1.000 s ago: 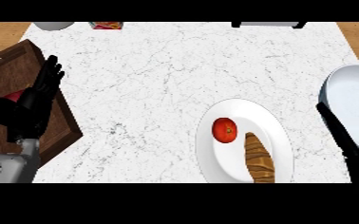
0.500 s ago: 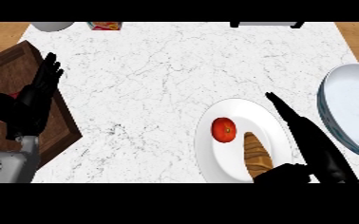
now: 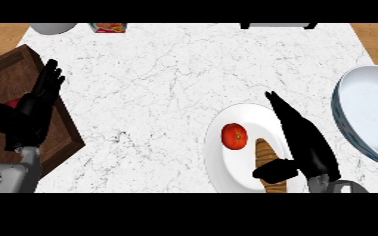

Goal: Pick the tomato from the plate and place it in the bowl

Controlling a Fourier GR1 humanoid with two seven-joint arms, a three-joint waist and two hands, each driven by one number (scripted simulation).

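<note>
The tomato (image 3: 235,136) sits on the left half of a white plate (image 3: 221,165) at the near right of the marble counter (image 3: 170,80), untouched. Just right of it, the straight fingers (image 3: 284,112) of the right hand (image 3: 306,142) lie close together and point toward the far edge, reaching over the plate's right side, while the thumb (image 3: 275,171) juts left across a brown bread-like item (image 3: 267,155) lying beside the tomato; the hand hides part of that item and of the plate's right rim, and whether it touches either cannot be told. The wrist is cut off by the lower edge. The bowl (image 3: 358,110), pale blue-grey, stands at the far right, only its left portion in view. At the left edge, the left hand (image 3: 33,112) rests open, fingers up and slightly spread, over a dark wooden board (image 3: 22,75). Along the far edge, several partly cropped objects are too cut off to identify.
</note>
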